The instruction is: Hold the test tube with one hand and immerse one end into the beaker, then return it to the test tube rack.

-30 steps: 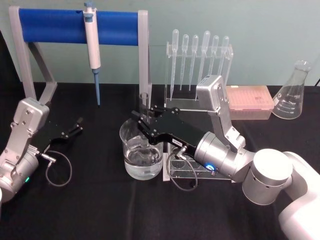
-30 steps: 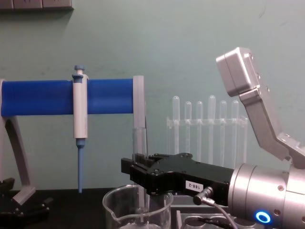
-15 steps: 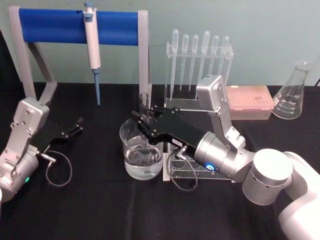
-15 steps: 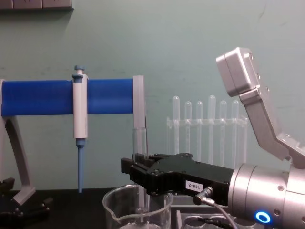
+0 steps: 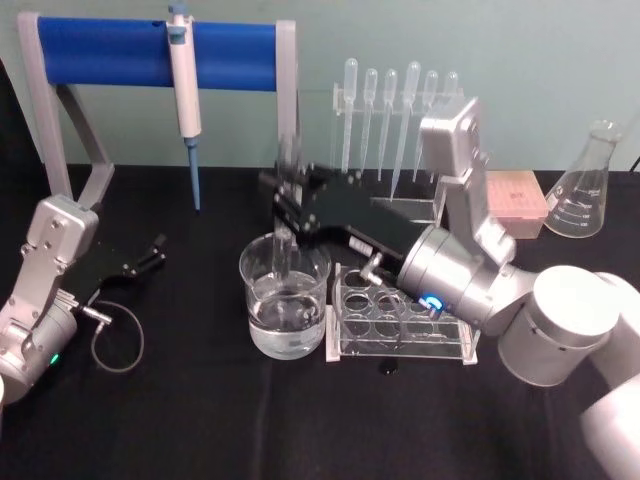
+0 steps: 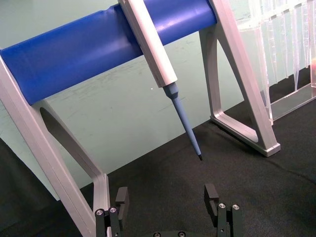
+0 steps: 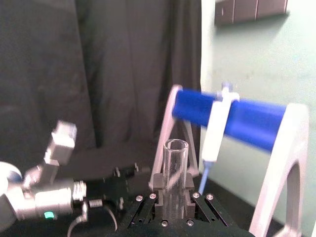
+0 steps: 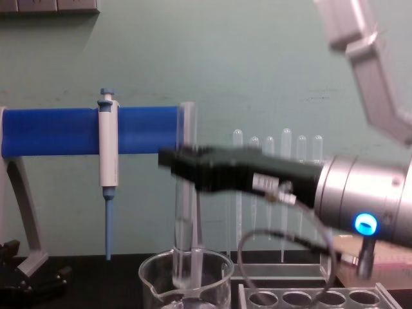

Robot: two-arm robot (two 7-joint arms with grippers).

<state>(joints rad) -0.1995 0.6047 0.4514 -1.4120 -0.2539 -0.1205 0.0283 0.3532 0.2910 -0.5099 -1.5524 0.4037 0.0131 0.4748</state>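
Head view first: I see the right gripper (image 5: pixel 287 205) clamped on the tube (image 5: pixel 285 215), upright above the beaker (image 5: pixel 285 300). Chest view: its lower end sits inside the rim. Left wrist view: left gripper (image 6: pixel 168 205) spread, holding nothing.

No text, label or number in these views is clear enough to read.

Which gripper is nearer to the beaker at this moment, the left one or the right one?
The right. The right gripper is above the beaker, holding the test tube upright over it. The left gripper rests open on the table, off to the beaker's left.
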